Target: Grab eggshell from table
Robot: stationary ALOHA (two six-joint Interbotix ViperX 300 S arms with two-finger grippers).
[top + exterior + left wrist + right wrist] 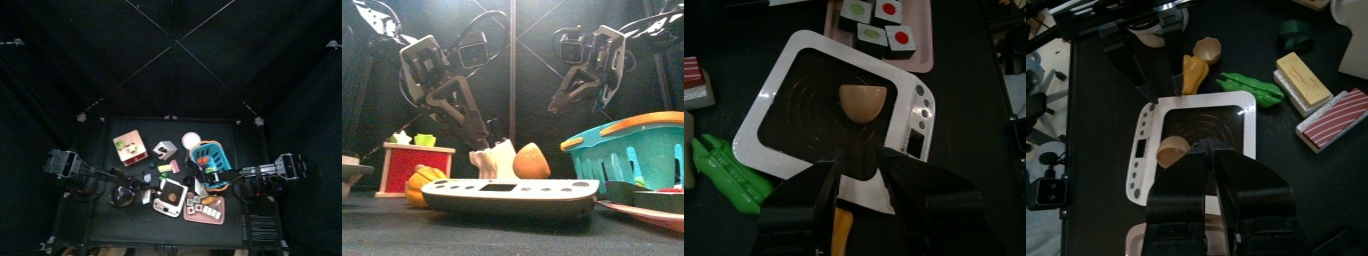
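A pale tan, dome-shaped eggshell (865, 100) lies on the dark plate of a white scale (784, 80), and the right wrist view shows it (1169, 151) partly behind that arm's jaws. My left gripper (861, 170) hangs open just short of the eggshell, over the scale's near edge, with an orange-yellow bell pepper below the gap. My right gripper (1208, 150) is shut and empty above the same scale (1200, 120). The black table (100, 215) carries everything. A second egg-shaped shell (191, 138) (532, 160) lies to the left of the scale.
A pink box (130, 146) and a small grey-white cube (166, 150) sit at the back left. A teal basket (211, 155) stands to the right. A pink tray of sushi pieces (885, 25) lies beyond the scale, and a green pea pod beside the scale.
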